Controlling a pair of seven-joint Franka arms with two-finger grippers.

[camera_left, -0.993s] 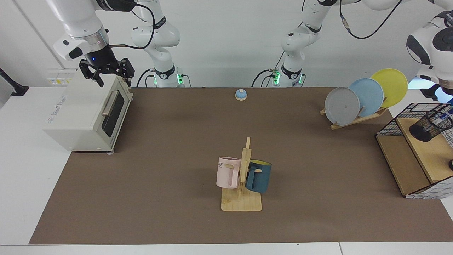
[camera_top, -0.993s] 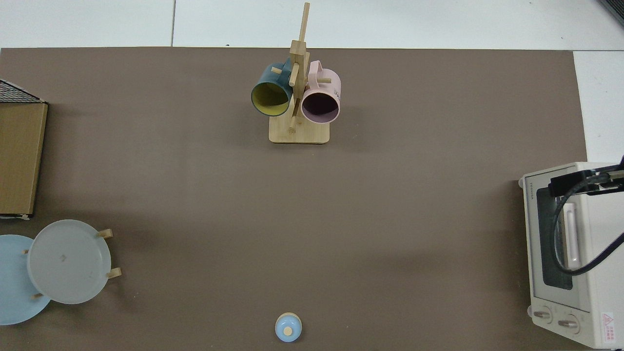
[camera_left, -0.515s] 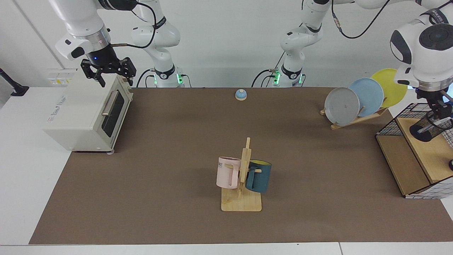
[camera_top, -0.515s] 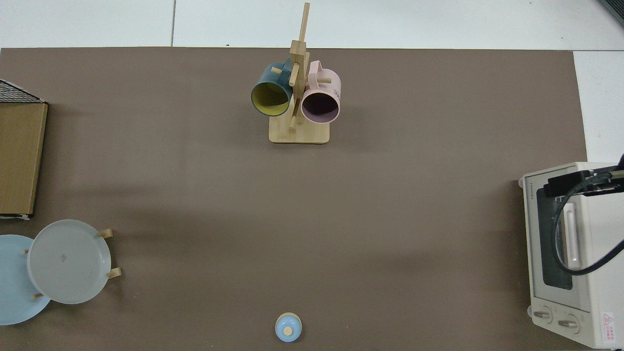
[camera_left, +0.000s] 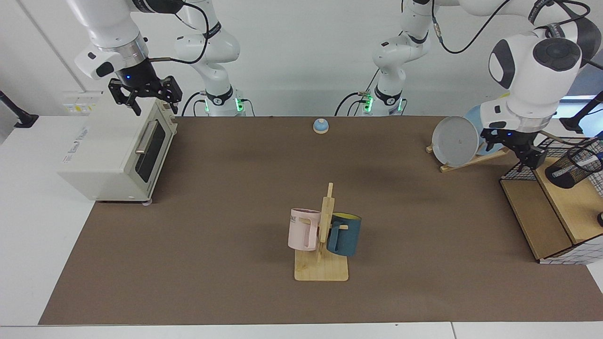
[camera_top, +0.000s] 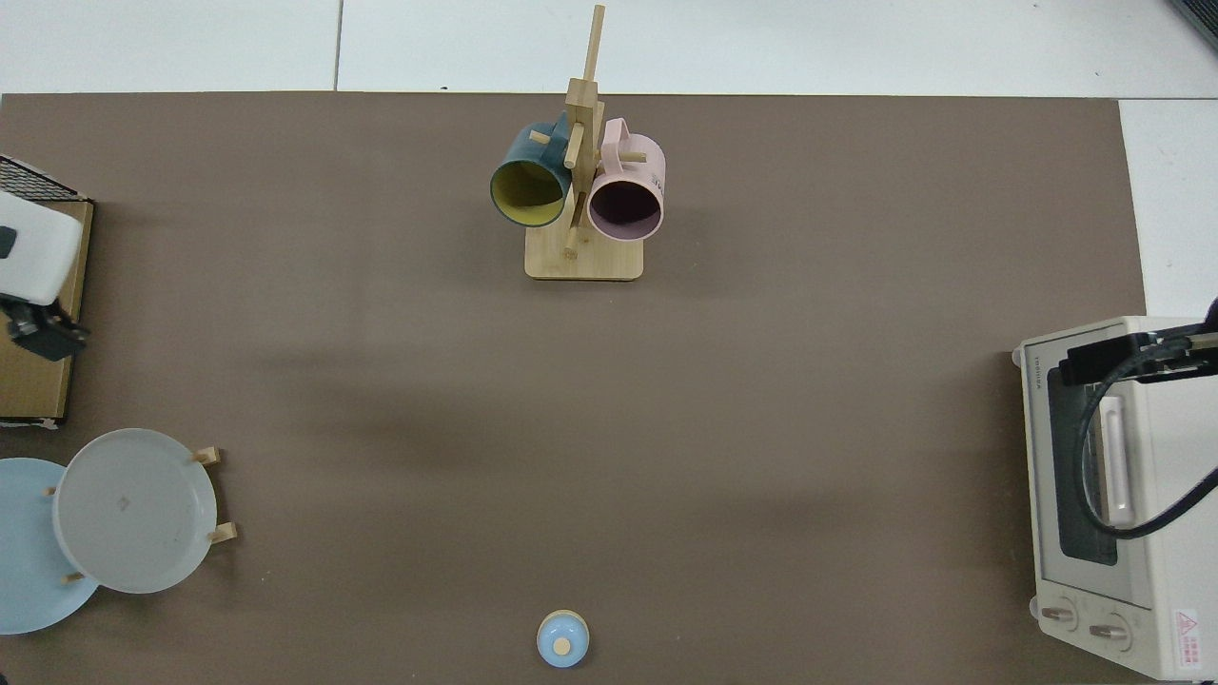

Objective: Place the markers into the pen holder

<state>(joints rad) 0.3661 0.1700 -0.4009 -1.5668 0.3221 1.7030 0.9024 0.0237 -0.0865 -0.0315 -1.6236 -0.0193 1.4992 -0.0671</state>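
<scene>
The pen holder [camera_left: 571,167] stands upright on the wooden shelf [camera_left: 572,202] of the wire basket [camera_left: 518,170], a marker [camera_left: 585,163] inside it. The left gripper [camera_left: 526,158] hangs just beside it, jaws open. The right gripper [camera_left: 145,94] waits above the toaster oven [camera_left: 103,150], jaws spread and empty.

A: Quick count. Two arms, two grippers: the right gripper [camera_left: 145,100] and the left gripper [camera_left: 524,155].

B: Two mugs on one wooden stand [camera_left: 321,268]: a pink mug [camera_left: 302,235] and a teal mug [camera_left: 345,235].

A: On the plate rack I only make out two plates from here: a grey plate [camera_left: 454,141] and a blue plate [camera_top: 24,561].

B: One toaster oven [camera_left: 115,150], one bell [camera_left: 321,125], one wire basket [camera_left: 541,188].

A: And one pen holder [camera_left: 572,167] with one marker [camera_left: 585,163] showing inside.
</scene>
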